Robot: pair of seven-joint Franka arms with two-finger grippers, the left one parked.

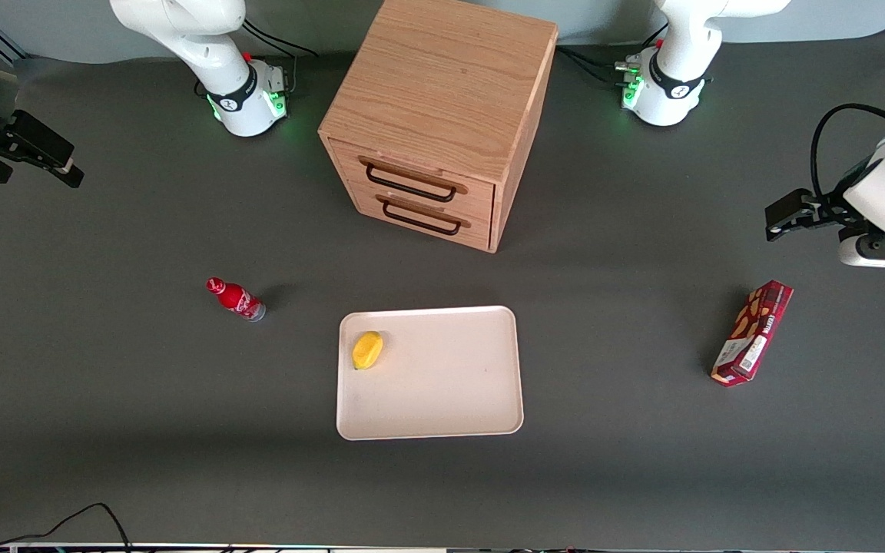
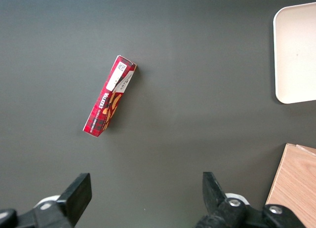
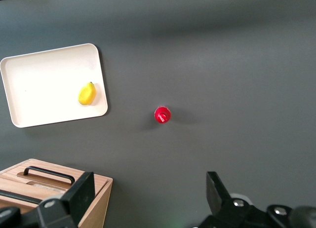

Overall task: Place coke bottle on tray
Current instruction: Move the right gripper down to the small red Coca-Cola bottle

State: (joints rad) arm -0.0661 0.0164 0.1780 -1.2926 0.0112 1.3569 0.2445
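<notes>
The coke bottle (image 1: 236,299) is small and red with a red cap and stands upright on the dark table, apart from the tray and toward the working arm's end. In the right wrist view it (image 3: 162,114) shows from above, cap up. The cream tray (image 1: 442,392) lies flat near the table's middle, in front of the drawer cabinet; it also shows in the right wrist view (image 3: 44,90). My right gripper (image 1: 66,170) hangs high at the working arm's end, farther from the front camera than the bottle. It (image 3: 148,193) is open and empty, well clear of the bottle.
A yellow fruit (image 1: 367,349) lies on the tray, near the edge closest to the bottle. A wooden two-drawer cabinet (image 1: 442,115) stands farther back at mid-table. A red snack box (image 1: 752,332) lies toward the parked arm's end. A cable (image 1: 66,524) lies at the front edge.
</notes>
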